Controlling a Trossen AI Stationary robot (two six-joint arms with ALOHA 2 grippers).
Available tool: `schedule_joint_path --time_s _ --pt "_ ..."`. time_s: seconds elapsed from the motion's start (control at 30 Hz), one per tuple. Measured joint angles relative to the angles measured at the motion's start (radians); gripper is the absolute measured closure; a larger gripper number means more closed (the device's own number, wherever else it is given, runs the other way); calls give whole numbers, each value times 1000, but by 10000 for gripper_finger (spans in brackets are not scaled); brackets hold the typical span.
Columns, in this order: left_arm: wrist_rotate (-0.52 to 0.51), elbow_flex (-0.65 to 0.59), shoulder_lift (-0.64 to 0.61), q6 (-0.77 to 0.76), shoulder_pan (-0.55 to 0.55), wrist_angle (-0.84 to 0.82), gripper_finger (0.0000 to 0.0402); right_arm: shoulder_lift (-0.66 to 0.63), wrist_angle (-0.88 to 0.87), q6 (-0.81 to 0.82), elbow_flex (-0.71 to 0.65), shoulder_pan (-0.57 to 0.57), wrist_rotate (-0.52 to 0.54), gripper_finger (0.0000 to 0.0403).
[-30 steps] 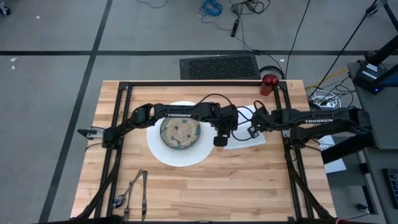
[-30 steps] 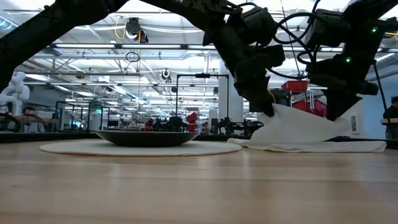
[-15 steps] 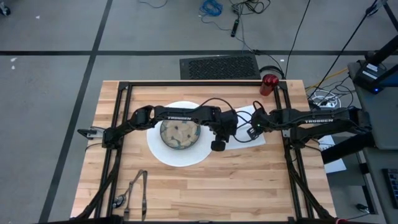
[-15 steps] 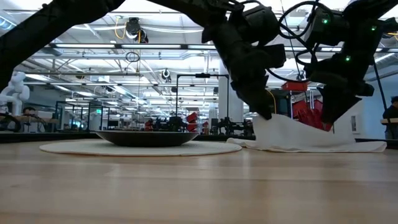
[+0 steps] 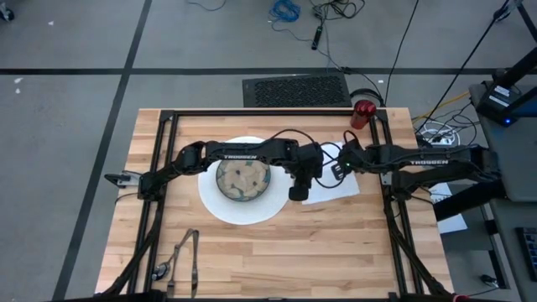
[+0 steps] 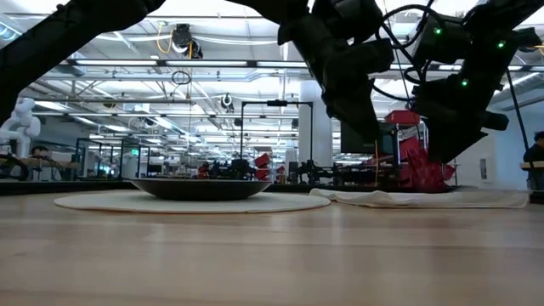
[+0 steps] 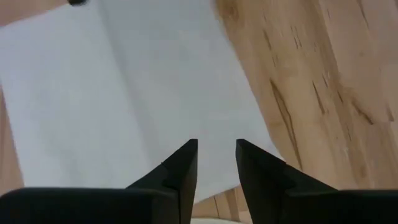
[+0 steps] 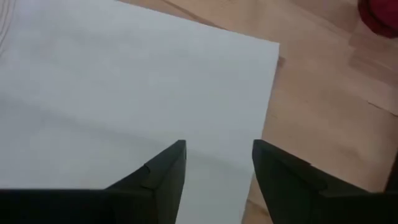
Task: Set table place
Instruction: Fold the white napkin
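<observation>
1. The tabletop (image 5: 277, 252) is a large pale wooden surface with a black frame along its edges.
2. The two dark arms reach toward the middle from opposite sides, and both end above the napkin.
3. The big white placemat (image 5: 220, 209) lies near the middle of the tabletop, a little to the left.
4. The white napkin (image 5: 340, 186) lies flat on the wood, just beside the right edge of the placemat. In the low view it looks like a thin flat layer (image 6: 425, 199).
5. The patterned bowl (image 5: 242, 181) stands on the placemat.
6. The left pincer (image 5: 297, 192) hangs over the napkin's near-left part. Its fingers (image 7: 183, 165) stand a little apart with a narrow gap, and they hold nothing.
7. The right pincer (image 5: 334, 173) is above the napkin too, close to the left one. Its fingers (image 8: 165, 168) are partly open and empty.
8. The dark cutlery (image 5: 180, 256) lies near the front left corner of the tabletop, well apart from the placemat.
9. The small red cup (image 5: 362, 110) stands at the far right edge of the tabletop.
</observation>
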Motion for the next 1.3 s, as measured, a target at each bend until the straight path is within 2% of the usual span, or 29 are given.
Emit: schedule_joint_path --time_s 0.4,0.7,0.9,1.07,1.3 --pt "-27 -3 7 -4 52 -36 306 151 40 14 0 -4 4 243" --pt "-30 -3 7 -3 67 -23 306 124 70 -126 0 -29 -15 243" --pt "-41 -3 7 2 66 -28 306 85 74 -162 0 -79 -136 243" --pt "-192 -3 19 -30 54 -38 285 70 44 -140 0 -125 -140 243" --pt "-183 -2 90 -27 36 -13 255 69 13 -87 0 -110 -265 243"
